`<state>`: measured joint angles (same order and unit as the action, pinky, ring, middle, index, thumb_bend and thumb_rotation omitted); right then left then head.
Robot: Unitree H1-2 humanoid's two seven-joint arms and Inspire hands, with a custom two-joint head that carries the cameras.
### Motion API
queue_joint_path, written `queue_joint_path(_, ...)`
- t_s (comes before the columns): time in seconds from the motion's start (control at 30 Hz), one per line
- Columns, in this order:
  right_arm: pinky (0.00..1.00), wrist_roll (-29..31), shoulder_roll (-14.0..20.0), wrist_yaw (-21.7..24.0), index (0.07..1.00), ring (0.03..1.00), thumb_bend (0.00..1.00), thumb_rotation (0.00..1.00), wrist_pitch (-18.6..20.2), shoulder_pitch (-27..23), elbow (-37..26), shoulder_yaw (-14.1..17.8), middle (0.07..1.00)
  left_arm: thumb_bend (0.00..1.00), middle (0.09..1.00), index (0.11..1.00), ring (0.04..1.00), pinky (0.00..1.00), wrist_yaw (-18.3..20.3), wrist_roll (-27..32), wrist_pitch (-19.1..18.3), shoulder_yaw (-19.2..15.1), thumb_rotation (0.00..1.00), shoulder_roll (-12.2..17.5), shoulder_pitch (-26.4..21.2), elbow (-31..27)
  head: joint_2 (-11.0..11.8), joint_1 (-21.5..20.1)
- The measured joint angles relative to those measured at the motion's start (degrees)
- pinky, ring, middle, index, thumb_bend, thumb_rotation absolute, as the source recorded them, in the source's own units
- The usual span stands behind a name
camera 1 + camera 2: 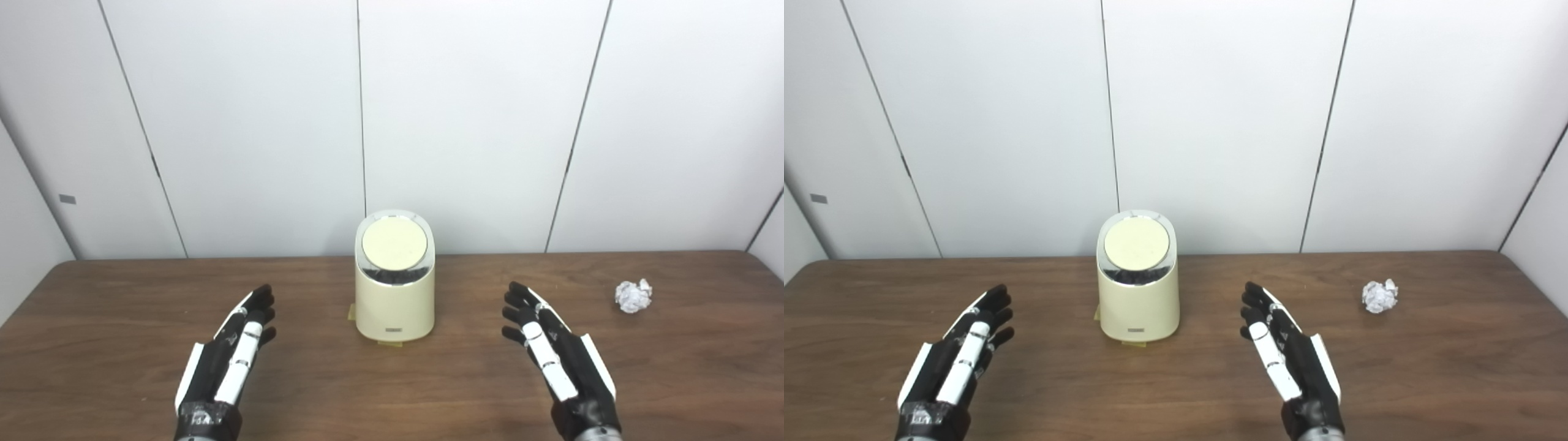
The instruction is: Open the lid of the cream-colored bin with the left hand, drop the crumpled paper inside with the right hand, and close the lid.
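A cream-colored bin stands at the middle of the wooden table, near the back edge. Its round lid lies flat and closed inside a shiny rim. A crumpled white paper ball rests on the table far to the right. My left hand hovers open to the left of the bin, fingers stretched forward, holding nothing. My right hand is open too, to the right of the bin and well short of the paper. Neither hand touches anything.
Small yellowish tape pieces stick out at the bin's base. White wall panels rise right behind the table's back edge. Bare brown tabletop lies between the hands, the bin and the paper.
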<state>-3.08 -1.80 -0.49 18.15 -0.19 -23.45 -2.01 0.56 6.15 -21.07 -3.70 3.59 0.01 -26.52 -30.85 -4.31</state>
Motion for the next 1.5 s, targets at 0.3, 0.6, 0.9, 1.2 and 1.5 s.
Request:
queue_joint_path(0.3,0.81,-0.1,-0.1,0.0,0.866,0.871,0.16,0.78,0.0,0.0,0.0,-0.2,0.884,0.29,0.928,0.929,0.937,0.91,0.0,-0.1,0.0,0.0,0.69,0.1,0.0,0.0,-0.2,0.1)
queue_joint_path(0.6,0.80,-0.2,0.0,0.0,0.864,0.871,0.17,0.75,0.0,0.0,0.1,-0.2,0.882,0.33,0.955,0.955,0.973,0.99,0.0,-2.7,-0.8,1.2,0.67,0.7,-0.6,0.0,0.0,0.0)
queue_joint_path(0.9,0.80,-0.2,0.1,0.1,0.863,0.867,0.16,0.74,0.0,-0.1,0.3,-0.3,0.880,0.74,1.000,1.000,1.000,1.00,2.1,-10.8,-5.6,5.0,0.59,4.5,-10.3,0.0,0.1,-0.2)
queue_joint_path(1.2,0.79,-0.9,-0.1,-0.1,0.859,0.861,0.15,0.74,0.0,-0.1,0.6,-0.7,0.878,0.78,1.000,1.000,1.000,0.97,5.2,-19.7,-5.6,5.0,0.52,-1.0,-19.7,5.0,-0.1,-0.4)
queue_joint_path(1.5,0.80,-1.2,-0.3,-0.2,0.867,0.867,0.15,0.78,0.0,-0.1,0.6,-0.8,0.882,0.92,1.000,1.000,1.000,0.93,12.1,-30.7,-5.6,1.0,0.46,-7.6,-27.2,13.0,-0.2,-0.7)
